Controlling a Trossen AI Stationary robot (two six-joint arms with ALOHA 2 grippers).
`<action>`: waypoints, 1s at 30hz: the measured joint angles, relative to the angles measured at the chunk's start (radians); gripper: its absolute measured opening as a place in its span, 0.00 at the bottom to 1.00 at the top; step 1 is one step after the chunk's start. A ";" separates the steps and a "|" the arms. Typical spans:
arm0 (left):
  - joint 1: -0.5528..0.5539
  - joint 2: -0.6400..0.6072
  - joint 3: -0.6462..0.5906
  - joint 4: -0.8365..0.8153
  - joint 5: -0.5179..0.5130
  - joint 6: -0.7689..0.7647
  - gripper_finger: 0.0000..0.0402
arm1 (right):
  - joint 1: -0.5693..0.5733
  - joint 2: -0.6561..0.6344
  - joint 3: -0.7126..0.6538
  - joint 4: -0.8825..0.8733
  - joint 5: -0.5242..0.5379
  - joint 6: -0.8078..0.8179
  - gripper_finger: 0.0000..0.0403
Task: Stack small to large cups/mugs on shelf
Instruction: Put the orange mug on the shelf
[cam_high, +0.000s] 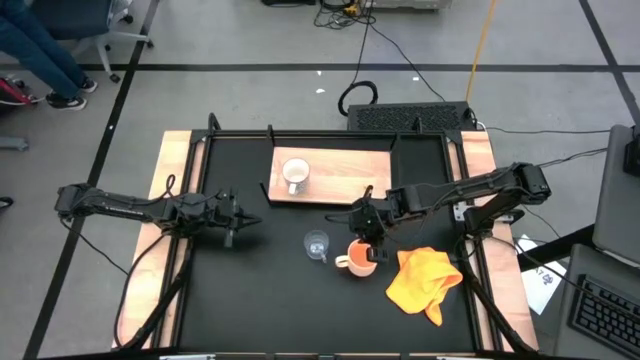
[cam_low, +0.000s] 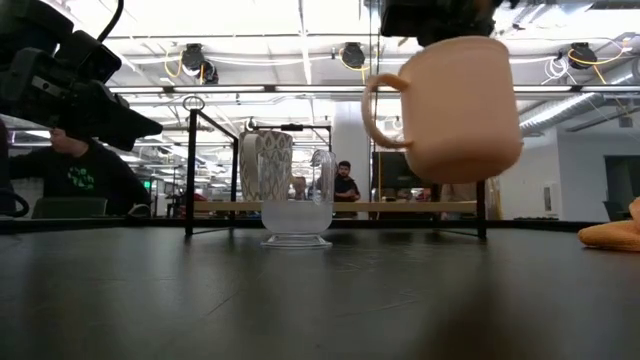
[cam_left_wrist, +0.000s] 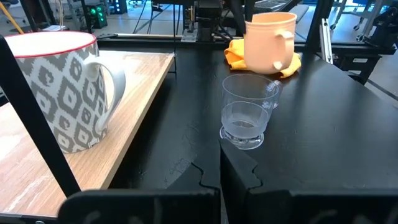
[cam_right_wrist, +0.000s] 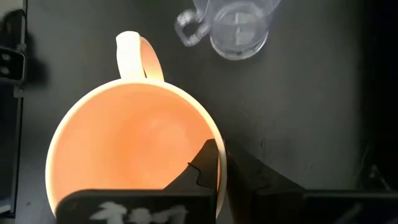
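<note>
**A robotics lab, by the look of your surroundings**

You're working in an open lab: taped lines cross the grey floor, cables trail behind the black bench, and ceiling strip lights hang over people seated at desks beyond.

Tabletop: shelf; glass cup; cloth.

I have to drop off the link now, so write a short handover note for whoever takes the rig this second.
Right gripper: shut on the rim of the orange mug, which hangs clear of the tabletop.
Left gripper: idle over the table's left side, holding nothing.
White patterned mug: upright on the wooden shelf.
Clear glass cup: on the black tabletop, beside the orange mug.
Done: white mug on the shelf, orange mug lifted.
Left: orange mug and glass cup still need stacking on the shelf.
</note>
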 joint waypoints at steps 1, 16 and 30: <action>0.000 0.000 0.000 0.000 0.000 0.000 0.00 | -0.002 0.000 0.007 -0.004 0.000 -0.002 0.01; 0.000 0.000 0.000 0.000 0.000 -0.005 0.00 | -0.014 0.000 0.016 -0.013 0.000 -0.018 0.01; 0.000 0.000 0.000 0.000 0.000 -0.008 0.00 | -0.015 -0.128 0.016 -0.045 0.056 -0.017 0.01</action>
